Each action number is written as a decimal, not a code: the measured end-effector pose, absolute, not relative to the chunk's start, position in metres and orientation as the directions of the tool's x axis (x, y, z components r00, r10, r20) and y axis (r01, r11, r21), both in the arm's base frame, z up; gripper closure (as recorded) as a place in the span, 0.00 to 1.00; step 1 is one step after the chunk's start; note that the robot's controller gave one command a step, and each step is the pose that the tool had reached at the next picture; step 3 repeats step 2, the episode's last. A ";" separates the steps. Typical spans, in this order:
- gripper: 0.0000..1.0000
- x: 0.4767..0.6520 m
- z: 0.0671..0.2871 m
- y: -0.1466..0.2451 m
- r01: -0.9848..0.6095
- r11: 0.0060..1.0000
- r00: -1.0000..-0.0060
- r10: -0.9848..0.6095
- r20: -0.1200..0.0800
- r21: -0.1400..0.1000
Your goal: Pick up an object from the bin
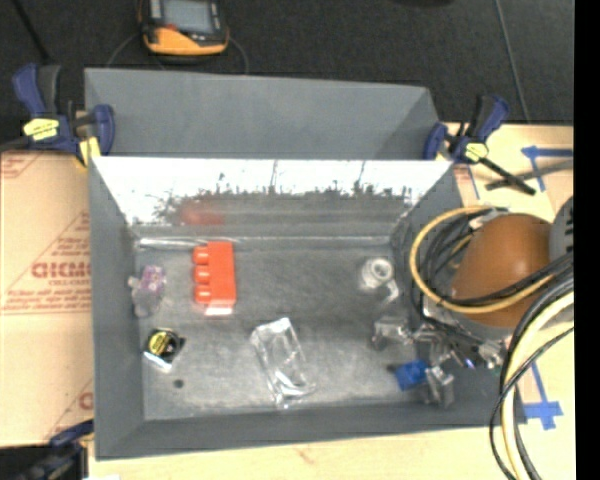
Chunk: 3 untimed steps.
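My gripper (427,356) is low in the bin's right front corner, under the arm's orange cover and cables. A small blue thing (410,375) lies right against its front side; whether it is held is unclear. A small white roll (377,273) sits just behind and to the left of the gripper. A crumpled clear plastic wrapper (282,360) lies on the bin floor to its left.
Further left are an orange block (213,276), a pale purple clear piece (150,286) and a small black and yellow tape measure (163,347). The bin's sloped walls close in on the gripper at the right and front.
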State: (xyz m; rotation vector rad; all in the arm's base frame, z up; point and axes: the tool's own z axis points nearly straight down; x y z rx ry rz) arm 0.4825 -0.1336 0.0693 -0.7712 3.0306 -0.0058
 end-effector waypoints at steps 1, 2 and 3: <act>1.00 0.481 0.072 -0.136 -0.477 0.879 -0.879 -0.478 -0.009 -0.008; 1.00 0.497 0.239 -0.139 -0.437 0.899 -0.899 -0.438 -0.009 -0.009; 1.00 0.497 0.239 -0.139 -0.437 0.899 -0.899 -0.438 -0.009 -0.009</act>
